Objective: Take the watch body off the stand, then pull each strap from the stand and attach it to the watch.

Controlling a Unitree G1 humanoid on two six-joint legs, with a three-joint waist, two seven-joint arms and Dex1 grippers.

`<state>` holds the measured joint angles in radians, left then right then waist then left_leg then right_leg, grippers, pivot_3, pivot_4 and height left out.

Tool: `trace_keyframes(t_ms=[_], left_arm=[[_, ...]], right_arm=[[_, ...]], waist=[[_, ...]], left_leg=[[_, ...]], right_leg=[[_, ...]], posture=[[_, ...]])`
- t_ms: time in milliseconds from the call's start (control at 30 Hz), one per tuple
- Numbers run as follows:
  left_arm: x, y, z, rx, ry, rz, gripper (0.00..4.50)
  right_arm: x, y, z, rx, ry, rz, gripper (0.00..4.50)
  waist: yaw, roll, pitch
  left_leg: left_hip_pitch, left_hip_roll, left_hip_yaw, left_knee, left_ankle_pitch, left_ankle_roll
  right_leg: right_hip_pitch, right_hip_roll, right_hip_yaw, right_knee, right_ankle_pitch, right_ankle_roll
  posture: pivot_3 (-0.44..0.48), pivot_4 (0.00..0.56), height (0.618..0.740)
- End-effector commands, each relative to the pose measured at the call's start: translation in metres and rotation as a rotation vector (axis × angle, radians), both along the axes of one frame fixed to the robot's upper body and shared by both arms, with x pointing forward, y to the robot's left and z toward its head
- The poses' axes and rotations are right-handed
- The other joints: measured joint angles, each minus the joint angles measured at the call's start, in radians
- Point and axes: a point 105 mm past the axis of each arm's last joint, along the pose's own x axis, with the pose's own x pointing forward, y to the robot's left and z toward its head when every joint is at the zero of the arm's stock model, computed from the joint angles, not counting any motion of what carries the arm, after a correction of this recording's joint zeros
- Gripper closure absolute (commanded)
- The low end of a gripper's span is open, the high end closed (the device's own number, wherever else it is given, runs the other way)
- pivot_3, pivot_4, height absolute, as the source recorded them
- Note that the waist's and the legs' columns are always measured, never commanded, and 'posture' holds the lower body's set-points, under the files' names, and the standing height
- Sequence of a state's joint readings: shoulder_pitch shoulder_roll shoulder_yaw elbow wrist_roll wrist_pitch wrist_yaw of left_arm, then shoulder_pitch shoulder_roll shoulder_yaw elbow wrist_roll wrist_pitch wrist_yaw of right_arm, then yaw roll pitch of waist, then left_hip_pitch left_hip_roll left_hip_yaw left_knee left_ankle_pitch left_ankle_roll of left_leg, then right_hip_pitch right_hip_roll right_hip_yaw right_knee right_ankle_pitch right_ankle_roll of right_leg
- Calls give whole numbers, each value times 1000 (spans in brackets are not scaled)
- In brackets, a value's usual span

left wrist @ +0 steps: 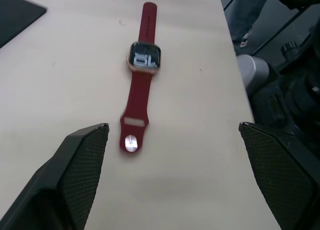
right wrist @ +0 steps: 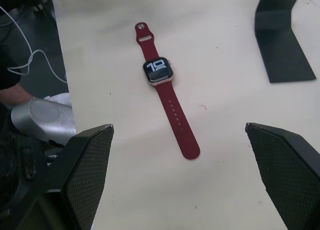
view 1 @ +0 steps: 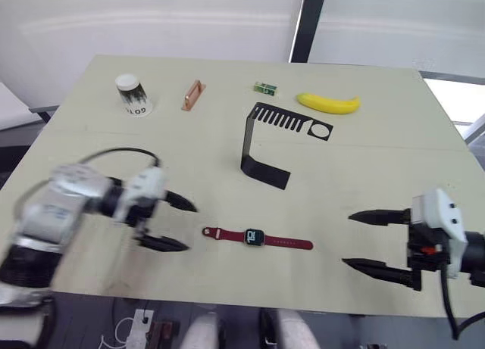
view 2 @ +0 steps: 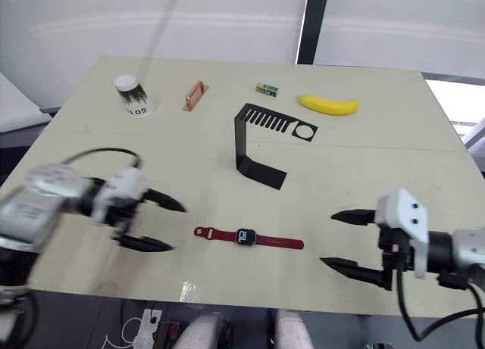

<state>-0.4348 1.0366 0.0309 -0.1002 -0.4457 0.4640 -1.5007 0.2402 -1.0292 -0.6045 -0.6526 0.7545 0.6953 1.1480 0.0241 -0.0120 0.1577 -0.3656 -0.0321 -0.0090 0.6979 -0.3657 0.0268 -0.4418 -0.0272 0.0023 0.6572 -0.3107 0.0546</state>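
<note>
Watch body point(view 1: 253, 237) lies flat near the table's point(view 1: 364, 144) front edge with both dark-red straps point(view 1: 290, 243) already joined to it — one straight line across the robot's front, its ends aimed at the two grippers. The left gripper point(view 1: 170, 223) hovers just off the buckle-side strap tip, fingers spread wide and empty; the right gripper point(view 1: 369, 242) waits equally open, holding nothing, a little farther from the other tip. The black stand point(view 1: 265, 141) sits bare behind the watch, toward the table's middle. Judging by this layout, the assembly looks complete, with the left arm the nearer one.
</note>
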Motion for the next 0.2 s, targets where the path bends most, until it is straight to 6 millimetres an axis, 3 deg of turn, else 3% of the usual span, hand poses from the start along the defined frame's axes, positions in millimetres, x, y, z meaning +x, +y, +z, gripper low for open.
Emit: trace_keyframes(t_ms=[33, 100, 200], left_arm=[[-12, 28, 18, -25, 23, 56, 19], [-11, 42, 23, -20, -3, 121, 19], [-11, 45, 22, -29, -31, 131, 19]], right_arm=[[-5, -12, 14, -33, -42, 3, 0], [-5, -20, 16, -48, -47, -15, 0], [-4, -25, 19, -47, -67, -28, 0]], waist=[[7, 1, 0], [8, 2, 1], [7, 2, 1]], left_leg=[[1, 0, -1, 0, -1, 1], [5, -1, -3, 0, -2, 4], [11, 0, -5, -5, -5, 8]], right_leg=[[2, 0, 0, -2, 0, 0], [8, 0, 0, -4, 0, 0], [16, 0, 0, -11, 0, 0]], posture=[[0, 150, 740], [0, 150, 740], [0, 150, 740]])
